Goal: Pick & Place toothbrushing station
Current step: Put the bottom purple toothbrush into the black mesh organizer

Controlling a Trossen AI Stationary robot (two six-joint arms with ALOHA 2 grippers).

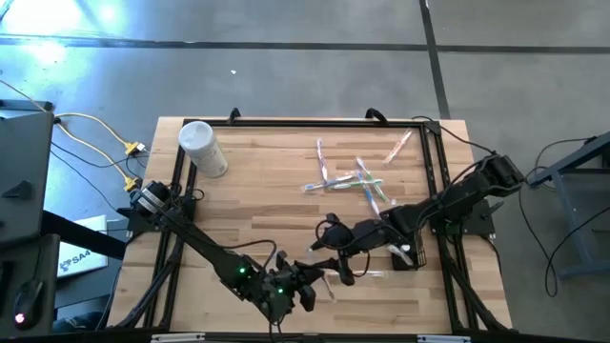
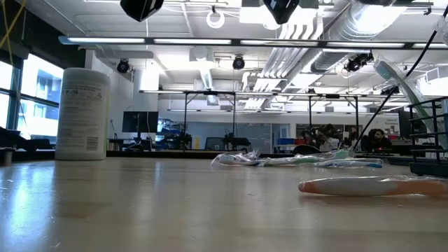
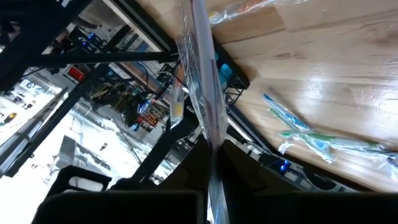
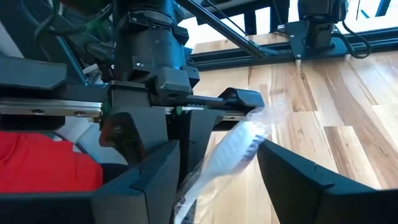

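My left gripper point(image 1: 310, 286), at the table's near middle, is shut on a clear-wrapped toothbrush point(image 3: 199, 74). My right gripper point(image 4: 217, 155) faces it, open; its fingers stand on either side of that toothbrush's bristle end point(image 4: 249, 134) without touching it. Both grippers are high above the table, at the low view's top edge. The black wire-mesh holder point(image 1: 405, 255) stands on the table under the right arm. Several wrapped toothbrushes point(image 1: 355, 179) lie flat on the far middle of the table. One more toothbrush point(image 2: 371, 185) lies near the holder. My left gripper pinches the wrapped toothbrush between its two fingers, on the wrapper point(image 3: 213, 134) partway along the shaft. The brush lies crosswise to the fingers, sticking out on both sides of the grip. It is lifted clear of the table.
A white cylindrical canister point(image 1: 202, 148) stands upright at the table's far left. A black frame rail point(image 1: 434, 181) runs along the table's edges. The wood between the canister and the toothbrushes is bare.
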